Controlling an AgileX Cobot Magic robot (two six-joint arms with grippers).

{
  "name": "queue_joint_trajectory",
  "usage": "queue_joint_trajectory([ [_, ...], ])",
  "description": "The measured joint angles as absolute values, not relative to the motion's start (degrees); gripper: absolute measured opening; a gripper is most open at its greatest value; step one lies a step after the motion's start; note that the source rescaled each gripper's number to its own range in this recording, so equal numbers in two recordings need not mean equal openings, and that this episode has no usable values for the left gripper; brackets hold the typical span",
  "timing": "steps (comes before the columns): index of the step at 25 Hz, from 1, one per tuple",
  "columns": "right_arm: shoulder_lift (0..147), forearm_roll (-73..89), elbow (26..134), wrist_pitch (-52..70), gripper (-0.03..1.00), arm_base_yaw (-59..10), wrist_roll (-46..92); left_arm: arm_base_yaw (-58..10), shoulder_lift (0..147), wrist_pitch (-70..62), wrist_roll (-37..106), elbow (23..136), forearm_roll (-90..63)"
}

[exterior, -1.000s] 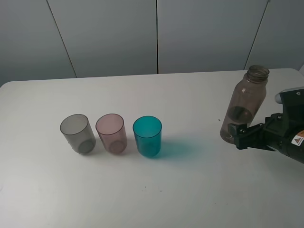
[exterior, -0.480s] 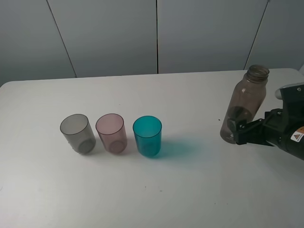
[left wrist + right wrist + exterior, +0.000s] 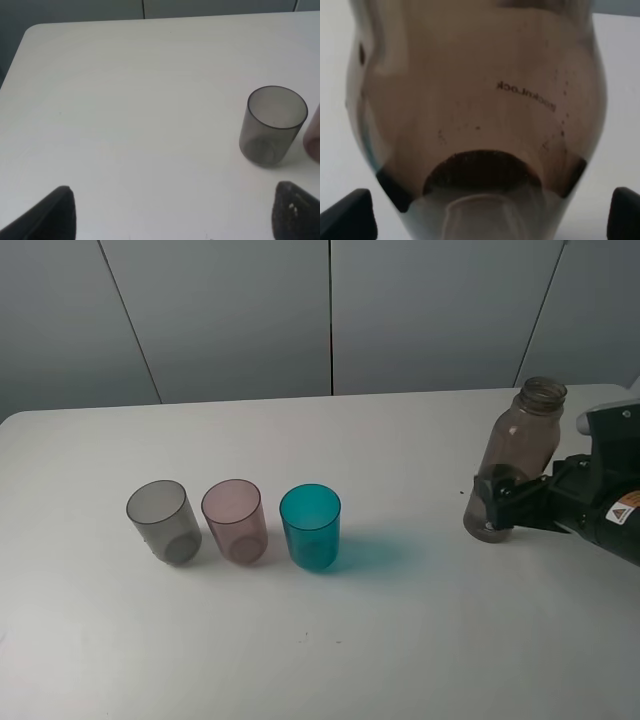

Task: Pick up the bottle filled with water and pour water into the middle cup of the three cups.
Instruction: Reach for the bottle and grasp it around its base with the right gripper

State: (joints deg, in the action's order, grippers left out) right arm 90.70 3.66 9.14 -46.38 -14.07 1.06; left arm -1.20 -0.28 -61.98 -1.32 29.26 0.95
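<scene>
The smoky brown-pink bottle (image 3: 520,455) stands upright, uncapped, at the table's right side and fills the right wrist view (image 3: 480,100). My right gripper (image 3: 500,502) is open with its fingers on either side of the bottle's lower part (image 3: 485,215); a grip does not show. The three cups stand in a row at the left: smoky grey (image 3: 162,521), pale pink middle cup (image 3: 235,521), teal (image 3: 311,527). My left gripper (image 3: 175,215) is open and empty, near the grey cup (image 3: 274,126); the pink cup's edge (image 3: 315,135) shows beside it.
The white table (image 3: 400,640) has a wide bare stretch between the teal cup and the bottle. A grey panelled wall (image 3: 330,310) runs behind the table's far edge.
My right gripper has moved up and to the left, closing in on the bottle so its fingers now flank the lower part. The bottle and cups have not moved.
</scene>
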Motion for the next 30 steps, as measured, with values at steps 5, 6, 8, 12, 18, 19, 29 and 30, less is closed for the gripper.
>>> queue_joint_trajectory([
  [5, 95.0, 3.2, 9.2, -46.9, 1.00, -14.1, 0.9, -1.2, -0.3, -62.0, -1.3, 29.3, 0.9],
  [6, 95.9, 3.1, 9.2, -47.5, 1.00, -14.1, 0.8, -1.2, -0.3, -62.0, -1.3, 29.3, 0.9],
  [8, 97.2, 2.8, 9.3, -49.2, 1.00, -14.1, 0.0, -1.2, -0.3, -62.0, -1.3, 29.3, 0.9],
  [12, 99.4, 2.6, 9.6, -52.2, 1.00, -14.1, -0.4, -1.2, -0.3, -62.0, -1.2, 29.3, 0.9],
  [18, 100.5, 2.9, 10.0, -55.9, 1.00, -14.1, -0.4, -1.2, -0.3, -62.0, -1.2, 29.3, 0.9],
  [19, 100.5, 3.2, 10.1, -56.5, 1.00, -14.1, -0.4, -1.2, -0.3, -62.0, -1.1, 29.3, 0.9],
  [29, 100.5, 3.9, 10.4, -59.2, 1.00, -14.1, -0.4, -1.2, -0.3, -62.0, -0.9, 29.3, 0.9],
  [30, 100.6, 3.9, 10.4, -59.3, 1.00, -14.1, -0.4, -1.2, -0.3, -62.0, -0.9, 29.3, 0.9],
])
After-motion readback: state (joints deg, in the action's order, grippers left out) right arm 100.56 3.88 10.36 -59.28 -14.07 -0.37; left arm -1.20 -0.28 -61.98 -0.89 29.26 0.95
